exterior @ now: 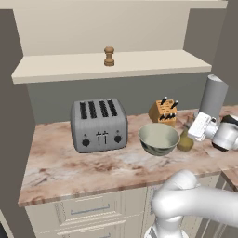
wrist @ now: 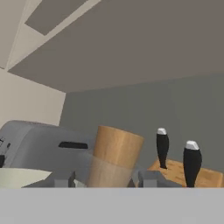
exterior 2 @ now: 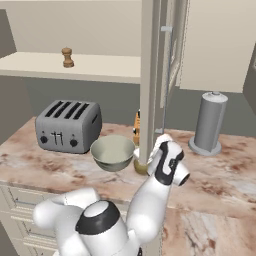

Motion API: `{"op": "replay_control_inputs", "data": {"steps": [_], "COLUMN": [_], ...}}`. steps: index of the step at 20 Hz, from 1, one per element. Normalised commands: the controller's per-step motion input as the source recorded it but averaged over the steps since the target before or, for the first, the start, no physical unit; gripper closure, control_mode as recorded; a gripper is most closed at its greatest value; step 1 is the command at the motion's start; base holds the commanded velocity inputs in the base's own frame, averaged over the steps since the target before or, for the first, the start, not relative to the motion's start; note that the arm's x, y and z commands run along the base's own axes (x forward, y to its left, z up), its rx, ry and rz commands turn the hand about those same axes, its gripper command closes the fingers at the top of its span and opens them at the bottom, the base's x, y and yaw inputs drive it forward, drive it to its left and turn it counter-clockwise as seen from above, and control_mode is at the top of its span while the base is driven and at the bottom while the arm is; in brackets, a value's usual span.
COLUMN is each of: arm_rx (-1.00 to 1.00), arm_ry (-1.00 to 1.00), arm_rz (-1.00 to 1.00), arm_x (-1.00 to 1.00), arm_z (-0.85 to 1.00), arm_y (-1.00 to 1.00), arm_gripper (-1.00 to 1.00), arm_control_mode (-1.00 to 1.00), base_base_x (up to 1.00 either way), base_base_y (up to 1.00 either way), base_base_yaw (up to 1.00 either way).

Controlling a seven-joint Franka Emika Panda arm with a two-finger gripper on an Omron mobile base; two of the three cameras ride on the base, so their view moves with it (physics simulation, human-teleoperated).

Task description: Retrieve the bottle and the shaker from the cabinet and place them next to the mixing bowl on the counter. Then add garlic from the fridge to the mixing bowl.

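Claw [wrist: 105, 179] open round glass bottle [wrist: 114, 157] neck below brown stopper, beside glossy round mixing bowl [exterior: 159, 138]; turned-wood shaker [exterior: 109, 56] on cabinet [exterior: 111, 65] shelf.

On the counter [exterior: 69, 169], the mixing bowl [exterior: 159, 138] sits between toaster [exterior: 99, 124] and bottle [exterior: 185, 141].

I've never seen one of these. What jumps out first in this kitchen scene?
The white arm's tool sits low on the marble counter, straddling the bottle beside the grey-green mixing bowl. A silver toaster stands left of the bowl, and the small wooden shaker waits alone on the cabinet shelf.
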Motion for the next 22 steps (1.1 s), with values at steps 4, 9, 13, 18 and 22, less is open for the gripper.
{"op": "replay_control_inputs", "data": {"steps": [4, 9, 13, 18, 22], "arm_rx": [-0.01, -0.06, -0.16, -0.13, 0.0], "arm_ry": [0.0, -0.06, -0.16, -0.07, 0.0], "arm_rz": [0.0, 0.01, 0.05, 0.03, 0.0], "arm_x": [0.05, -0.04, -0.23, -0.14, 0.0], "arm_z": [-0.43, -0.51, -0.72, -0.62, -0.09], "arm_y": [-0.22, -0.01, 0.0, 0.0, 0.0], "arm_gripper": [1.0, 1.0, 1.0, 1.0, -1.0], "arm_control_mode": [-1.0, -1.0, -1.0, -1.0, -1.0], "base_base_x": [0.0, 0.0, 0.0, 0.0, 0.0], "base_base_y": [0.0, 0.0, 0.0, 0.0, 0.0], "base_base_yaw": [0.0, 0.0, 0.0, 0.0, 0.0]}}
